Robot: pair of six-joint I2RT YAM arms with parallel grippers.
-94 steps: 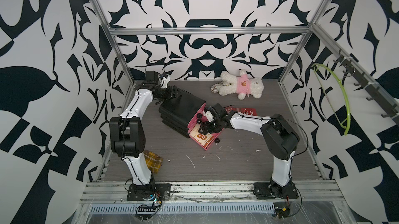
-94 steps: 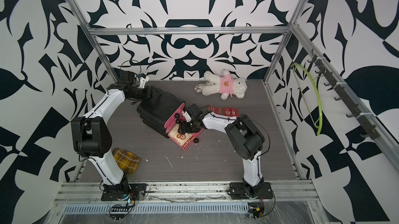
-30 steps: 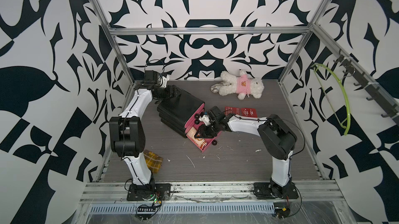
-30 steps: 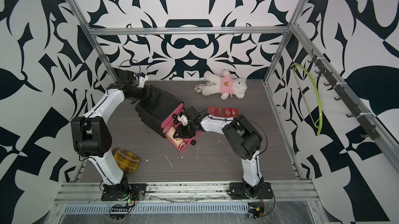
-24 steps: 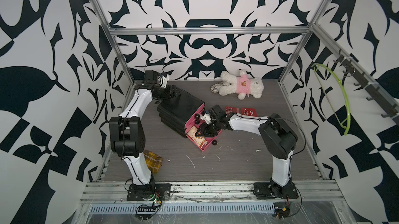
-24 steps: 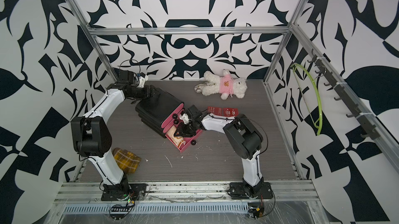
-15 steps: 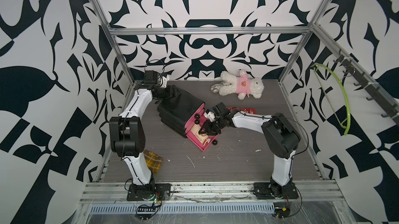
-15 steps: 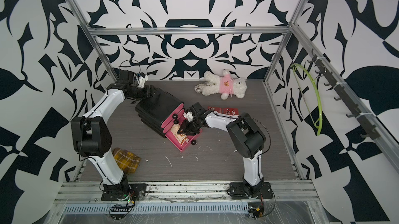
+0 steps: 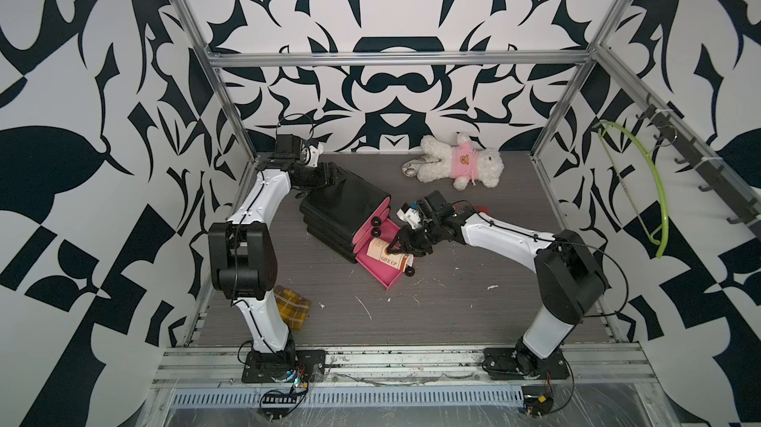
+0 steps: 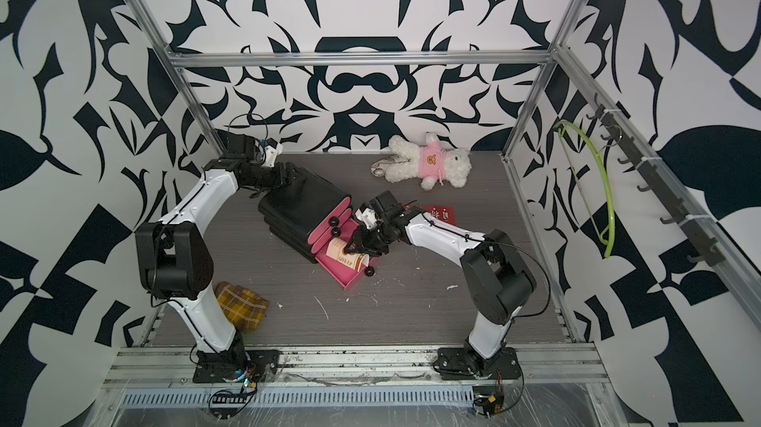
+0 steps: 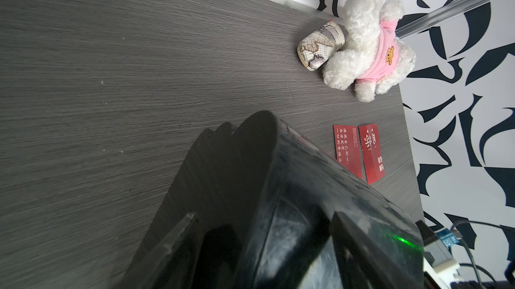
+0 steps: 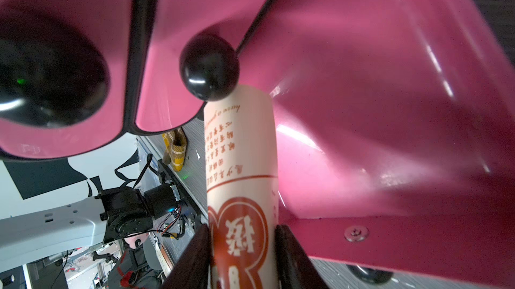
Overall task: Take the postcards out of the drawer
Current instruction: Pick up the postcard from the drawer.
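Right gripper (image 12: 242,248) is pinching the cream card (image 9: 385,254) inside the pink drawer (image 9: 391,281), bowing it, probably to clear the walls. Left gripper (image 9: 325,176) is clamping the black cabinet (image 9: 346,202), seemingly steadying it. Two red cards (image 11: 347,148) are already lying on the table (image 9: 453,301).

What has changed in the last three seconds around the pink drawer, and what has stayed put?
The right hand closed on the cream card, which lay flat in the pink drawer and now bows upward between its fingers. The left hand, black cabinet, red cards and teddy stayed put.
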